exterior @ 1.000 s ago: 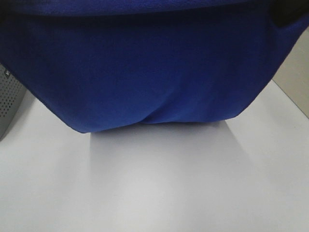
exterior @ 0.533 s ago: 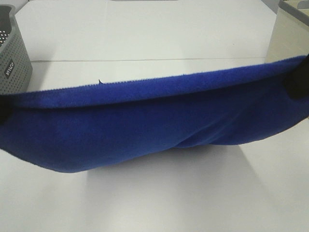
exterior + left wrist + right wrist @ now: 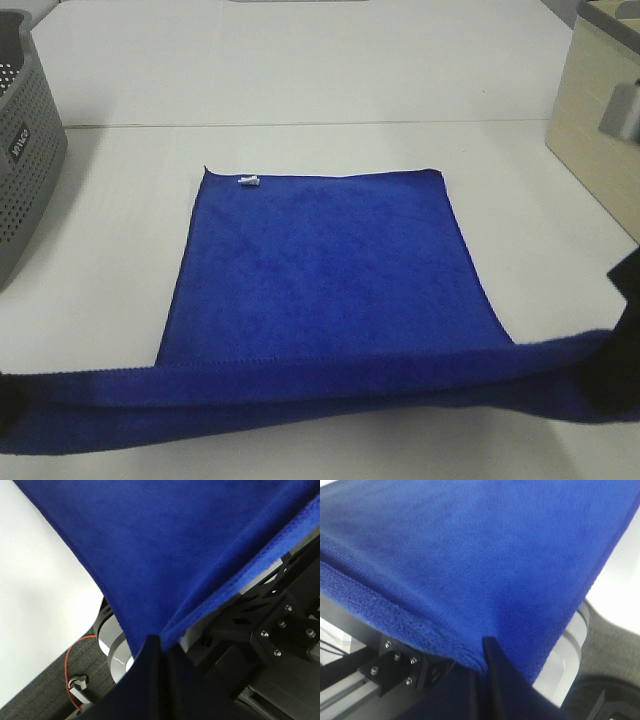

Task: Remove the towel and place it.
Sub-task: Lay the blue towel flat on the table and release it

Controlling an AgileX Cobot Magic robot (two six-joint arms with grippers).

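The royal-blue towel [image 3: 320,270] lies mostly flat on the white table [image 3: 300,80], its small white tag [image 3: 248,181] at the far edge. Its near edge is still lifted and stretched between both grippers. At the lower left, my left gripper [image 3: 8,400] is shut on the towel's near left corner; the left wrist view shows the towel [image 3: 175,555] pinched at the left gripper [image 3: 159,642]. My right gripper [image 3: 612,378] at the lower right is shut on the near right corner; the right wrist view shows the towel [image 3: 470,565] running into the right gripper [image 3: 484,646].
A grey perforated basket [image 3: 25,150] stands at the left edge of the table. A light wooden box [image 3: 595,140] stands at the right edge. A seam crosses the table [image 3: 300,124] behind the towel.
The towel hung high in front of the camera, then came down. Both grippers moved down and toward the near edge, laying most of the cloth flat on the table.
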